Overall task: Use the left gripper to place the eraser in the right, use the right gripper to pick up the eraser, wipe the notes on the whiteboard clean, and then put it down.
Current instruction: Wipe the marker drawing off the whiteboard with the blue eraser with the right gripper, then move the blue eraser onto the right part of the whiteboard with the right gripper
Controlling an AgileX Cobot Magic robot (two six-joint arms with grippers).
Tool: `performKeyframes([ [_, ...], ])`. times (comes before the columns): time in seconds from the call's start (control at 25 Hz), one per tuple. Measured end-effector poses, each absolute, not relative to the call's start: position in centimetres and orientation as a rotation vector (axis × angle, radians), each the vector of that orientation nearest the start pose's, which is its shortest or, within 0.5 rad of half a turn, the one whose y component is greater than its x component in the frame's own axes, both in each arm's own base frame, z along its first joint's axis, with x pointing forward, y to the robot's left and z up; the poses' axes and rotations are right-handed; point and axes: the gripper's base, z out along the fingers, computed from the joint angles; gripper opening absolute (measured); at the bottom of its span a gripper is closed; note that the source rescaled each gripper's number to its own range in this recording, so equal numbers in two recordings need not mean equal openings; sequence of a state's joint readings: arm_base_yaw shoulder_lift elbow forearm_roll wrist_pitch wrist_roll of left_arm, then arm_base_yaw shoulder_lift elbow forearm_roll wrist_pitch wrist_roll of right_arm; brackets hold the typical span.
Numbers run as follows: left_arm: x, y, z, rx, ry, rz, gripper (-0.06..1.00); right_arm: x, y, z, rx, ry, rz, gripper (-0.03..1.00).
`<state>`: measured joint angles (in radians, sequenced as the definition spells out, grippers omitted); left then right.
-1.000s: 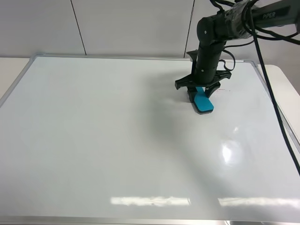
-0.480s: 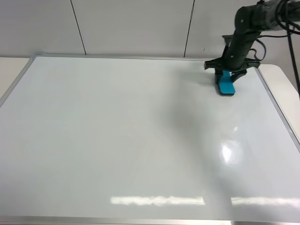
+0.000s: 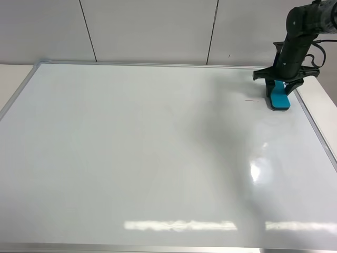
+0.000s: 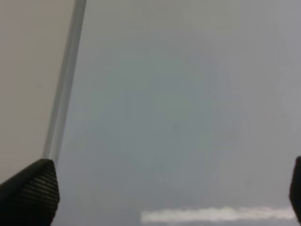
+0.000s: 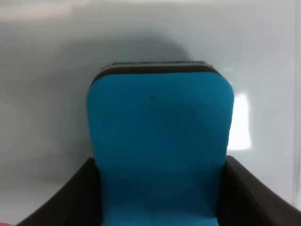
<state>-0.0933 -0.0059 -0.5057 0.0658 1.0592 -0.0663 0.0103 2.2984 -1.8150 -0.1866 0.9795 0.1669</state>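
The whiteboard (image 3: 131, 158) fills the exterior high view. My right gripper (image 3: 278, 89) is at its far right edge, shut on the teal-blue eraser (image 3: 277, 98), which rests on the board. In the right wrist view the eraser (image 5: 160, 150) sits between the two dark fingers (image 5: 80, 197), its dark felt edge showing. A faint short red streak of the notes (image 3: 251, 100) lies just left of the eraser. My left gripper (image 4: 169, 197) shows only in the left wrist view, its fingers (image 4: 28, 195) wide apart and empty over the board near its silver frame (image 4: 66, 80).
The board's silver frame (image 3: 310, 118) runs close beside the eraser on the right. The white table (image 3: 324, 100) lies beyond it. A panelled wall (image 3: 147, 29) stands behind the board. Light glare (image 3: 255, 171) marks the board's right half.
My right gripper has swept the eraser to the right across the far part of the board, from near the middle-right to the right edge. A faint red streak now shows left of it.
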Motion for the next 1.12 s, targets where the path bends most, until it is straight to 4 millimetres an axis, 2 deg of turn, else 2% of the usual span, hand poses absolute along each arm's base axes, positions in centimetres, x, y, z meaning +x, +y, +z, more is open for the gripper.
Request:
performKeyframes([
  [0.12, -0.6, 0.6, 27.9, 0.024, 2.029, -0.022, 1.0, 47.7, 0.9, 13.8, 0.047, 2.917, -0.174, 0.04],
  [0.24, -0.6, 0.6, 27.9, 0.024, 2.029, -0.022, 1.0, 48.0, 3.3, 13.1, -0.068, 2.901, -0.204, 0.04],
  [0.44, -0.6, 0.6, 27.9, 0.024, 2.029, -0.022, 1.0, 48.0, 9.0, 12.9, -0.235, 2.819, -0.152, 0.04],
  [0.64, -0.6, 0.6, 27.9, 0.024, 2.029, -0.022, 1.0, 46.2, 16.4, 12.8, -0.44, 2.772, -0.093, 0.04],
  [0.72, -0.6, 0.6, 27.9, 0.023, 2.029, -0.023, 1.0, 45.3, 18.8, 12.7, -0.487, 2.767, -0.048, 0.04],
  [0.84, -0.6, 0.6, 27.9, 0.023, 2.029, -0.023, 1.0, 44.5, 20.5, 12.7, -0.508, 2.769, 0.012, 0.04],
  [0.96, -0.6, 0.6, 27.9, 0.023, 2.029, -0.023, 1.0, 43.7, 21.4, 13.7, -0.486, 2.79, 0.071, 0.04],
  [1.04, -0.6, 0.6, 27.9, 0.023, 2.029, -0.023, 1.0, 43.1, 21.9, 14.9, -0.446, 2.803, 0.11, 0.04],
  [1.12, -0.6, 0.6, 27.9, 0.024, 2.029, -0.022, 1.0, 42.6, 21.8, 17.0, -0.398, 2.788, 0.136, 0.04],
])
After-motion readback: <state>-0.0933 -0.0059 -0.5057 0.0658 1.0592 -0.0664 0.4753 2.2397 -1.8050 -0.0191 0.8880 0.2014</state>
